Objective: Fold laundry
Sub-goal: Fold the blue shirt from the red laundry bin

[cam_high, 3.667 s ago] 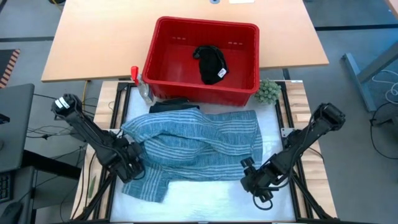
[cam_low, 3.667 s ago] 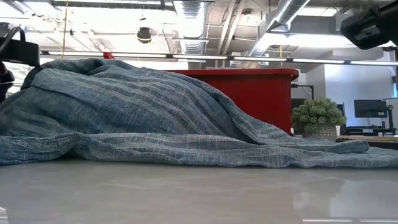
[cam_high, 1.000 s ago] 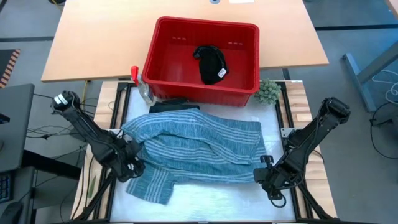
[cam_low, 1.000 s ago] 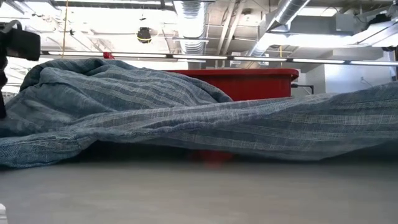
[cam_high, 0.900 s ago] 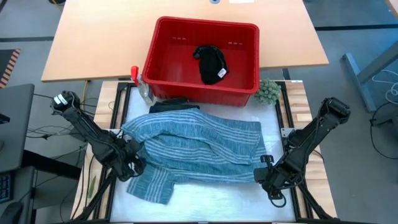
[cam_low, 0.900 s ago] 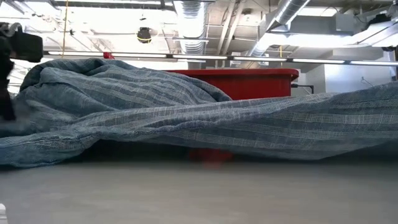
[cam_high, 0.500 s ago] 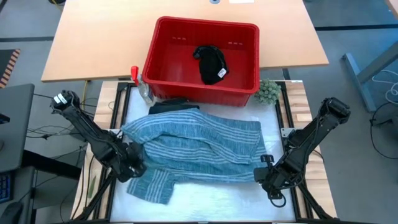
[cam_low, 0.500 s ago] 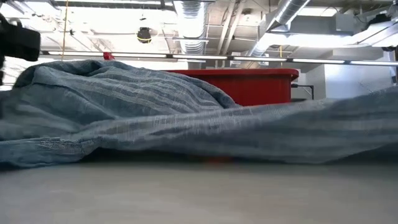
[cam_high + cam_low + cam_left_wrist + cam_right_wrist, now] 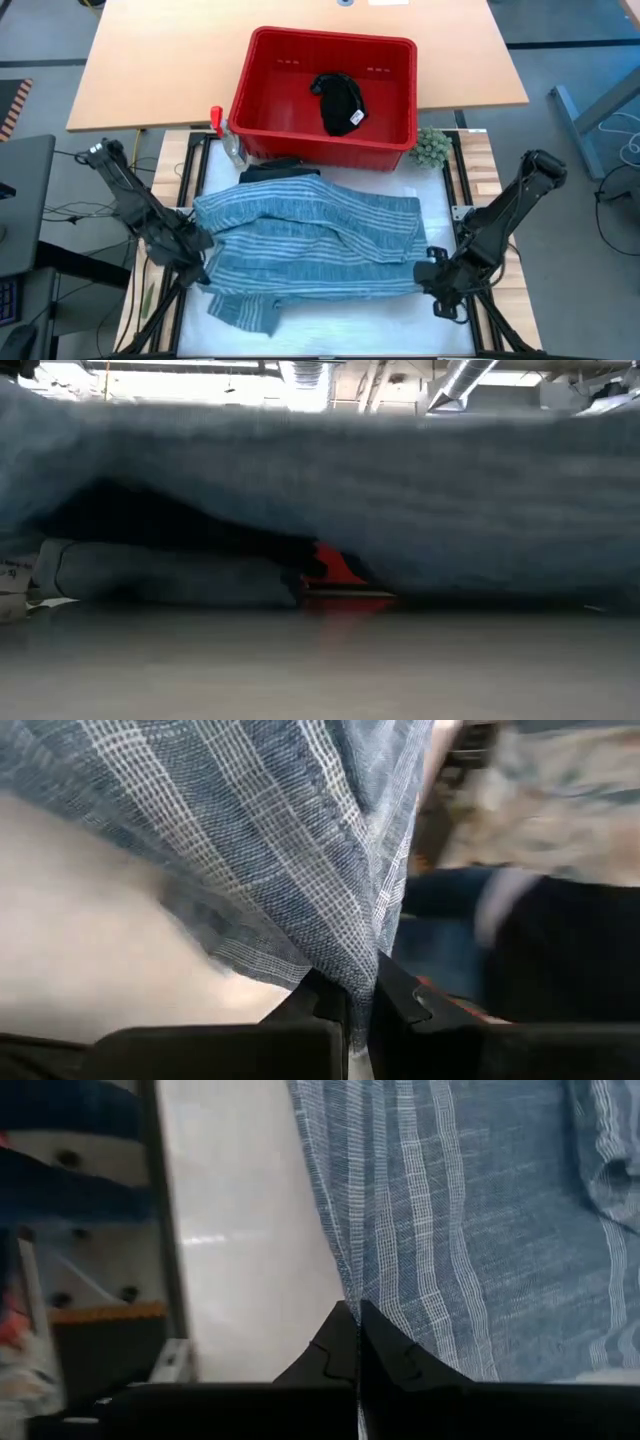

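Note:
A grey-blue striped garment (image 9: 310,240) lies spread over the white table top between my two grippers. My left gripper (image 9: 197,258) is shut on its left side and my right gripper (image 9: 432,270) on its right side. In the low view the garment (image 9: 320,490) hangs raised across the whole picture. A lower part (image 9: 170,575) rests on the table under it, and a flap (image 9: 245,310) lies toward the near edge. A black garment (image 9: 338,100) lies in the red basket (image 9: 330,40). My left gripper pinches the striped garment near its left edge (image 9: 352,982) between its two fingers, slanting down from the table's left. The cloth runs up and away from the fingers, lifted off the table there. My right gripper pinches the garment's right edge (image 9: 350,1302) between its shut fingers, from above and from the table's right. The cloth spreads away from the fingertips, with white table beside it.
A dark navy cloth (image 9: 280,170) lies between the basket and the striped garment. A small green potted plant (image 9: 432,146) sits at the basket's right corner, a red-capped item (image 9: 220,125) at its left. The table's metal frame (image 9: 470,200) runs along both sides.
My left gripper has risen and tipped upward, taking the garment's left side up with it. My right gripper has gone up a little. In the low view the near part of the garment, which lay on the table, now hangs raised across the picture.

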Controlling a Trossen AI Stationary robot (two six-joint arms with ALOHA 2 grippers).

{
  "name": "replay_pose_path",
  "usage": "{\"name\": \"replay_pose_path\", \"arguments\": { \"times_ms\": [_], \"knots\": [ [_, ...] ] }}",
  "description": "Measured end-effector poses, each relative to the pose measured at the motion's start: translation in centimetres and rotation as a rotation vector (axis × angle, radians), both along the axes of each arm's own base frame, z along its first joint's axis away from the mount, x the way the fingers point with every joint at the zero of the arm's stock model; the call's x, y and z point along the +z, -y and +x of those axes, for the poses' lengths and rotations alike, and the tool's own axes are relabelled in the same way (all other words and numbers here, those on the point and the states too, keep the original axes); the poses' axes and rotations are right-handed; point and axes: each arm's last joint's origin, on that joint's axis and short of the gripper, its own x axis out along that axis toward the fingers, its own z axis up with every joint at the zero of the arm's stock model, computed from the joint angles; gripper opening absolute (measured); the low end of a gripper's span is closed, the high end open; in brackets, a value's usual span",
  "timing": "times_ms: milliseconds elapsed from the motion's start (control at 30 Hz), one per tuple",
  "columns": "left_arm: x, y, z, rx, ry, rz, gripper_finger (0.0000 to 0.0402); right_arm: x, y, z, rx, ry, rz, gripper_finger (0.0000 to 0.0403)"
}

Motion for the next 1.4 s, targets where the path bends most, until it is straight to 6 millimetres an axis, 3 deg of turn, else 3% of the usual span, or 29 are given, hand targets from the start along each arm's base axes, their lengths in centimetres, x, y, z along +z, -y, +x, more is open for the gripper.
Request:
{"name": "replay_pose_path", "arguments": {
  "times_ms": [167, 333, 467, 767, 1000, 1400],
  "knots": [
    [1.7, -0.5, -0.5, 0.019, 0.088, -0.173, 0.0, 1.7, 0.9, -1.2, -0.083, 0.038, 0.062, 0.0018],
    [3.4, -0.3, 0.1, 0.068, 0.318, -0.219, 0.0, 1.6, 2.6, -2.0, -0.255, 0.02, -0.058, 0.0018],
    [4.6, -0.1, 0.7, 0.126, 0.504, -0.193, 0.0, 1.5, 3.1, -2.1, -0.357, -0.017, -0.079, 0.0018],
    [4.2, -0.4, 1.3, 0.319, 0.551, -0.052, 0.0, 1.4, 5.9, -1.0, -0.647, 0.041, -0.22, 0.0018],
    [4.3, -2.9, -0.3, 0.523, 0.58, 0.008, 0.0, 1.3, 9.3, 0.0, -0.86, -0.007, -0.325, 0.0018],
    [4.1, -7.4, -3.6, 0.773, 0.651, 0.075, 0.0, 1.3, 13.8, 1.3, -0.942, -0.056, -0.432, 0.0018]
  ]
}}
